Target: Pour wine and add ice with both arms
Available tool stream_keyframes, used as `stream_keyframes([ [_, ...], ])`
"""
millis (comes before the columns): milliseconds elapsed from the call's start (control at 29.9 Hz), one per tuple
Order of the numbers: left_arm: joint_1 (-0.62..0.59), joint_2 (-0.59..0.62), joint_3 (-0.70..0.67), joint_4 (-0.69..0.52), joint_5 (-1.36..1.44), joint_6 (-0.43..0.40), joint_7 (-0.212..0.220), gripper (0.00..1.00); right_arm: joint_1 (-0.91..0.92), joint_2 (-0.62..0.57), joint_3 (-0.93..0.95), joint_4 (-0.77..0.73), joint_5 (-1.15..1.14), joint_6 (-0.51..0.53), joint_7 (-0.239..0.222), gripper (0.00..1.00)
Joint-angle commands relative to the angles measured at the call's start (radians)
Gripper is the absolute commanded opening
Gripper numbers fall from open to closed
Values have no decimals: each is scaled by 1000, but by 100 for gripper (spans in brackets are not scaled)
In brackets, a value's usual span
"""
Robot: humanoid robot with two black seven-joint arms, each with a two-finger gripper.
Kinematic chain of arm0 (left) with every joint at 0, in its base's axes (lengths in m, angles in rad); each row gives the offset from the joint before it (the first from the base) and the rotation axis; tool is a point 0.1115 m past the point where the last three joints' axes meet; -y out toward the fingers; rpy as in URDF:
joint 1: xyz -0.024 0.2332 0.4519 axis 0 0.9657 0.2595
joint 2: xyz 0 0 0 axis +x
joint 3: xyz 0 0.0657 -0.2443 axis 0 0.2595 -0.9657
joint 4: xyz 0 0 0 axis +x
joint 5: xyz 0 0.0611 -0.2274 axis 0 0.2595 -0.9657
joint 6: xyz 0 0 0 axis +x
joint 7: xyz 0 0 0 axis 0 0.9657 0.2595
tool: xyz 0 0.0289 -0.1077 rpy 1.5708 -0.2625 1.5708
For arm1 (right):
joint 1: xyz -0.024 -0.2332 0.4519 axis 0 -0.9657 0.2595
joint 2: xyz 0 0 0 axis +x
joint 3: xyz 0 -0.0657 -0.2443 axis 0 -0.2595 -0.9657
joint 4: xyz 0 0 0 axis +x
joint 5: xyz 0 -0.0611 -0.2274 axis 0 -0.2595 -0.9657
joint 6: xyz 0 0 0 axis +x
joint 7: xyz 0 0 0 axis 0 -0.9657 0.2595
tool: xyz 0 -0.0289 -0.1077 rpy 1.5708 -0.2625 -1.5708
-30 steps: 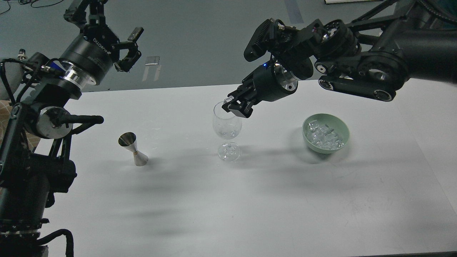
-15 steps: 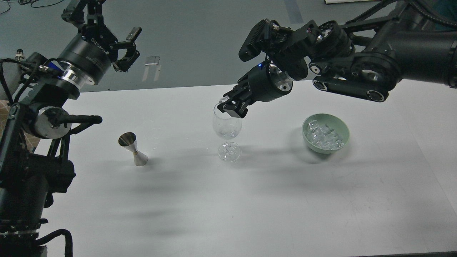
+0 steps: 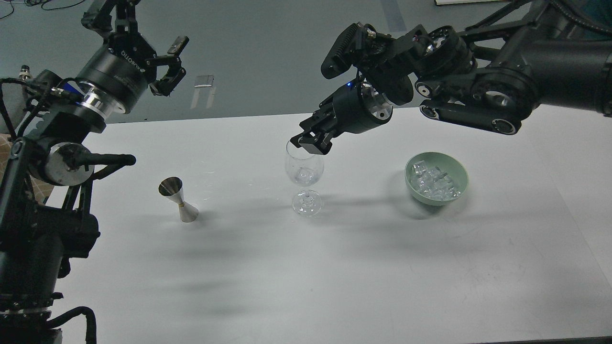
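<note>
White table (image 3: 334,267) w/ grey floor (image 3: 267,52) behind. Left gripper (image 3: 143,38) spread wide, empty. Right gripper (image 3: 310,142) over wine glass (image 3: 304,167) rim, can't tell if it's closed.

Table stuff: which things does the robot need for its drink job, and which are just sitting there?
For the job:
wine glass
ice
green bowl
metal measuring cup
right tool
left tool

Just lying about:
flat grey piece on the floor

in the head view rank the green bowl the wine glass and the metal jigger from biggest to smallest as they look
1. Wine glass, tallest.
2. Green bowl, wider; overall close to the glass.
3. Metal jigger, clearly smallest.
</note>
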Motion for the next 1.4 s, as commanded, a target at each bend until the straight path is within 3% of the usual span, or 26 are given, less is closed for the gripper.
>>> stream_keyframes([
  [0, 0, 2, 0, 0, -3, 0, 0, 98, 7, -19, 38, -53, 95, -17, -8, 61],
  [33, 0, 2, 0, 0, -5, 0, 0, 98, 7, -22, 67, -82, 148, -34, -12, 77],
  [100, 2, 3, 0, 2, -6, 0, 0, 98, 1, -30, 101, -128, 237, -60, -18, 95],
  [267, 0, 5, 0, 12, -9, 0, 2, 98, -61, -70, 222, -198, 464, -137, -17, 97],
  [468, -3, 6, 7, 25, -20, -8, 21, 98, -272, -120, 519, -241, 601, -154, -11, 99],
  [602, -37, 9, 10, 110, -20, -60, 51, 98, -448, -128, 804, -244, 629, -152, -8, 100],
  [702, -67, 32, 15, 162, -20, -80, 51, 98, -516, -130, 900, -244, 730, -142, -5, 100],
  [936, -144, 34, 20, 311, -18, -104, 49, 98, -599, -146, 1010, -241, 926, -77, 24, 100],
  [1070, -219, 25, 76, 431, -18, -156, 37, 98, -657, -166, 1087, -238, 928, 39, 24, 100],
  [1370, -434, 28, 228, 725, -2, -174, 11, 98, -684, -180, 1092, -227, 928, 53, 24, 100],
])
